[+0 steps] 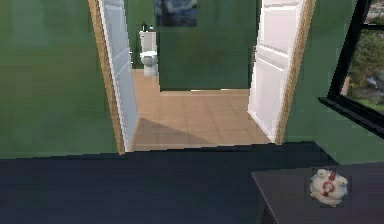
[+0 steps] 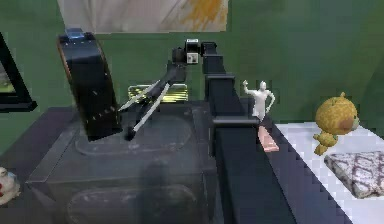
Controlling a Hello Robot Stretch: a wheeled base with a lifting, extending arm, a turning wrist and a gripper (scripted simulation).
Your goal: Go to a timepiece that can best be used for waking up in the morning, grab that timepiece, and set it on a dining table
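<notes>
At the dark table (image 2: 100,168) by the green wall: arm's out, gripper (image 2: 130,118) sits near a dark upright box (image 2: 85,85).
From here I honestly can tell the fingers are apart, and they haven't got anything. My best bet for the timepiece is the dark upright box by the gripper.

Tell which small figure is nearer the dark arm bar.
The white statuette with a raised arm, beside the bar; the round orange figure sits farther right.
</notes>
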